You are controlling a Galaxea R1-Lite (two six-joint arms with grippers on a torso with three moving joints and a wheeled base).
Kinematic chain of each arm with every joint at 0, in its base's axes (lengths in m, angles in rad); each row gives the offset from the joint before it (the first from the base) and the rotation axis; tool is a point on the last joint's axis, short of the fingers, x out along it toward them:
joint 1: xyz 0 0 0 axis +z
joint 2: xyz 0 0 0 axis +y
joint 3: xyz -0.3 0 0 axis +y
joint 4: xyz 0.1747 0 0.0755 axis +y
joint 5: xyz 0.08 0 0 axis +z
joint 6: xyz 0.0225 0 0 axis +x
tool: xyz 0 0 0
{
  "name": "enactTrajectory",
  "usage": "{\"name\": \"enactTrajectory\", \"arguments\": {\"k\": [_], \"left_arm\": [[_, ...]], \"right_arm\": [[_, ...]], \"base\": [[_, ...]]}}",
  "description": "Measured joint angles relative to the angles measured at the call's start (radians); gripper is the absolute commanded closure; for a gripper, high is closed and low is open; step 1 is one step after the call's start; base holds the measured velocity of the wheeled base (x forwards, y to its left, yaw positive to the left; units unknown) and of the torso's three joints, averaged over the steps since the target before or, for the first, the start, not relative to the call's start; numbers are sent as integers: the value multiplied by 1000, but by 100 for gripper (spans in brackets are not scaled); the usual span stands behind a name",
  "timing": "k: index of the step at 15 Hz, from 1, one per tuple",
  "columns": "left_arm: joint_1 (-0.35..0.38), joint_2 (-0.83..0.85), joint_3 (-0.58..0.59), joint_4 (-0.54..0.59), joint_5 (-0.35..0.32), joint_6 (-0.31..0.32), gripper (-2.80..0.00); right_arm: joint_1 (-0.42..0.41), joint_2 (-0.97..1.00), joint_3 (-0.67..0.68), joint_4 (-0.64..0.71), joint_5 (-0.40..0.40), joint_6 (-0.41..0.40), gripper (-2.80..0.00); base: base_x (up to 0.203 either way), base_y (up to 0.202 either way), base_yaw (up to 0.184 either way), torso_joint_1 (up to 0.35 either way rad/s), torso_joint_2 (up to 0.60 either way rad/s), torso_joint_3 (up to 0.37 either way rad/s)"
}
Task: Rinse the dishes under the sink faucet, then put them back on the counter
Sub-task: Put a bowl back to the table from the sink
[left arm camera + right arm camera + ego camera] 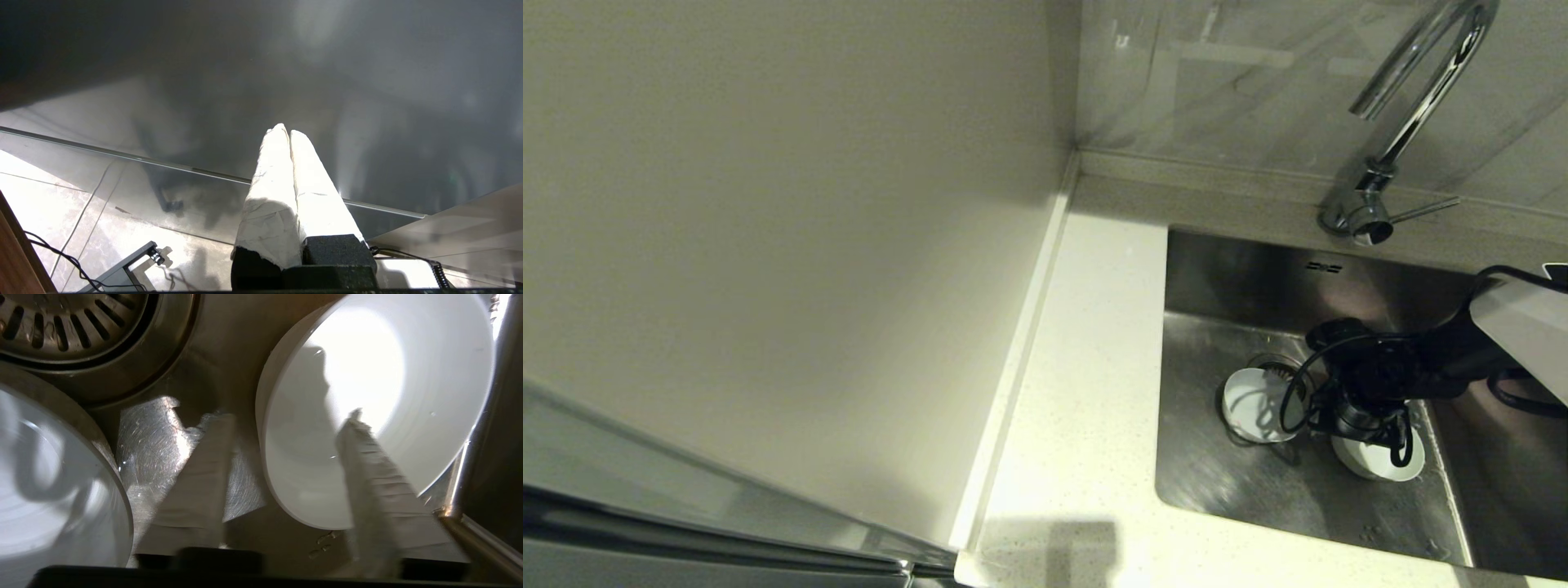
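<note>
Right gripper (286, 445) straddles a bowl's (367, 416) rim, fingers spread, beside the drain strainer (73, 322) (second bowl (1255, 404) crowding close); left gripper (289, 136) pressed together.

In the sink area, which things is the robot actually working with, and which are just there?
Working with: one bowl in the sink, right gripper straddling its rim.

Just there for now: the other bowl, faucet, counter, wall panel, left gripper, parked elsewhere.

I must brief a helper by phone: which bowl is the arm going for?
Look into the steel sink. Two pale bowls sit by the drain strainer. It is the bowl against the sink's right wall, its rim straddled by the open right gripper; the other bowl overlaps the strainer.
</note>
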Motion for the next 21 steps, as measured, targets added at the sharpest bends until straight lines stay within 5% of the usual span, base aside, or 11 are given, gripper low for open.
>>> {"name": "enactTrajectory", "arguments": {"k": [10, 17, 21], "left_arm": [[0, 0, 0, 0, 0, 0, 0], [0, 0, 0, 0, -1, 0, 0], [0, 0, 0, 0, 0, 0, 0]], "right_arm": [[-6, -31, 58, 2, 5, 56, 0], [47, -402, 199, 5, 1, 51, 0], [35, -609, 207, -21, 136, 235, 0]], "base": [[0, 0, 0, 0, 0, 0], [0, 0, 0, 0, 0, 0], [0, 0, 0, 0, 0, 0]]}}
